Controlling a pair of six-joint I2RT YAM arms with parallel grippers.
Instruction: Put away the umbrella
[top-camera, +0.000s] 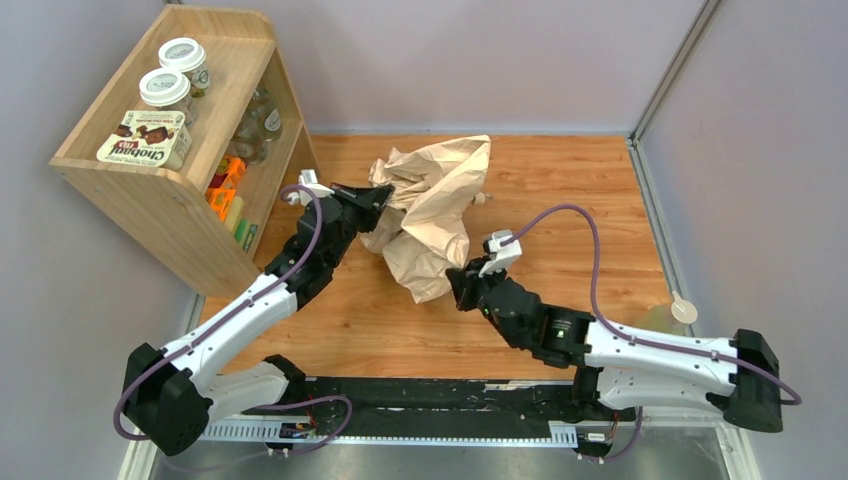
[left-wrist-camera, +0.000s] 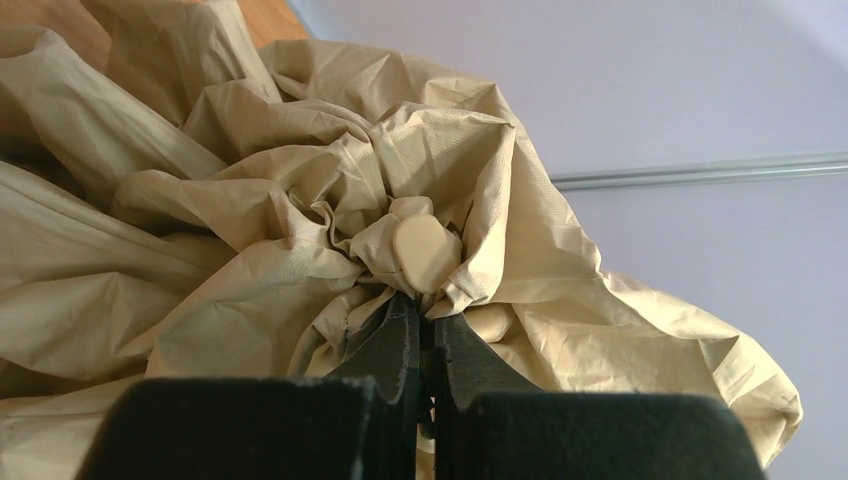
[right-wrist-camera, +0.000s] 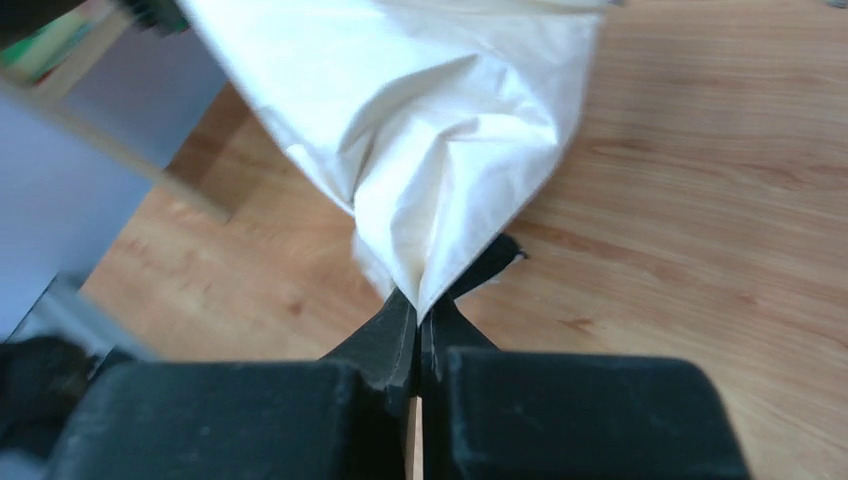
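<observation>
Wooden tabletop (top-camera: 580, 190), mid-frame: the left gripper (top-camera: 378, 196) pinches bunched fabric and the right gripper (top-camera: 462, 283) pinches the lower hem of the crumpled pale peach-beige folding umbrella (top-camera: 435, 205), which lies between them. Its shaft is mostly hidden under folds, but the handle end pokes out.

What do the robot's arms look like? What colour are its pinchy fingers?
Both arms, the left arm and the right arm, are chunky white shells with black joints. A thin purple cable loops along each one. The left gripper and the right gripper each have two flat black fingers tapering to points.
</observation>
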